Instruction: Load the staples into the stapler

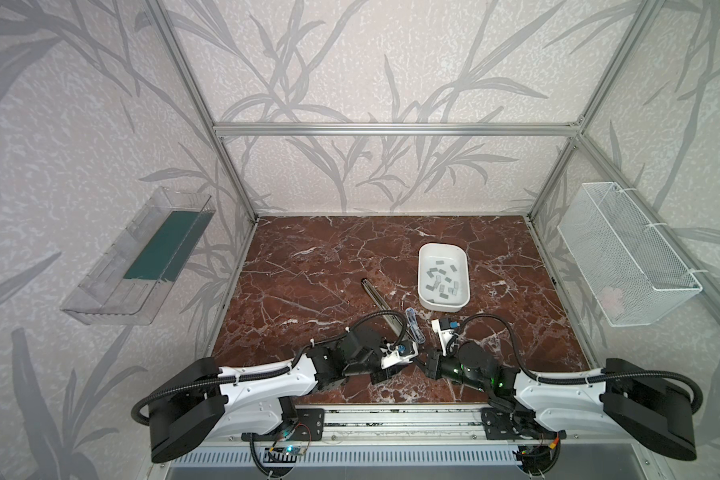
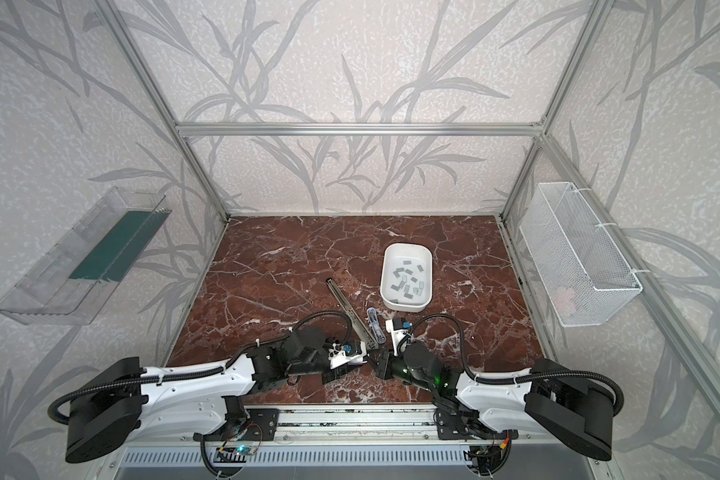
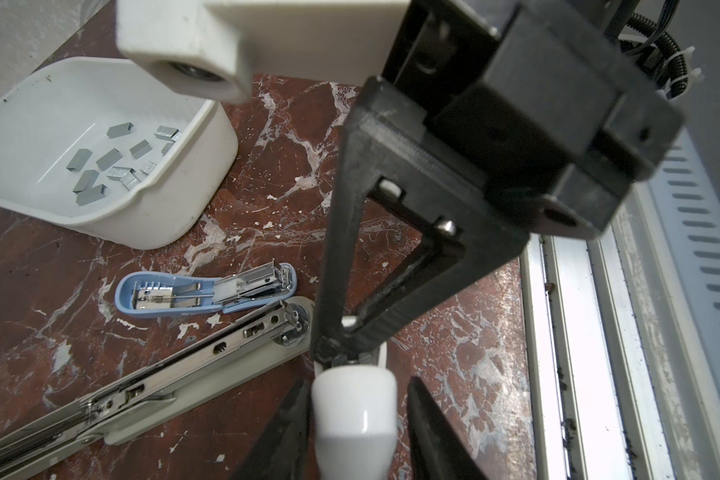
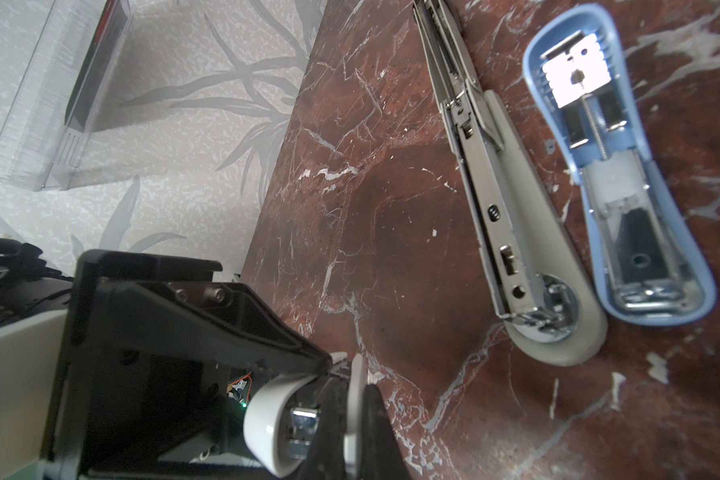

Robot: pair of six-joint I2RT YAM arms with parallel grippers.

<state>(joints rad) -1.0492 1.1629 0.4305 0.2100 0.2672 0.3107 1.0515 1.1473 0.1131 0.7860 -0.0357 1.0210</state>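
Several grey staples (image 1: pixel 443 280) (image 2: pixel 408 282) (image 3: pixel 100 162) lie loose in a white tray (image 1: pixel 420 270) (image 3: pixel 163 216). A small white stapler (image 3: pixel 354 407) (image 4: pixel 262 411) hangs between both grippers near the table's front middle. My right gripper (image 4: pixel 356 374) (image 3: pixel 329 349) is shut on its thin white base plate. My left gripper (image 3: pixel 358 382) straddles its rounded white top: one finger touches, and a narrow gap shows at the other. A long grey stapler (image 1: pixel 385 309) (image 4: pixel 516 232) and a blue stapler (image 1: pixel 414 326) (image 4: pixel 624 187) lie opened flat on the marble.
A clear plastic shelf (image 1: pixel 138 257) hangs on the left wall and a white wire basket (image 1: pixel 628 257) on the right wall. An aluminium rail (image 3: pixel 578 332) runs along the table's front edge, close to both grippers.
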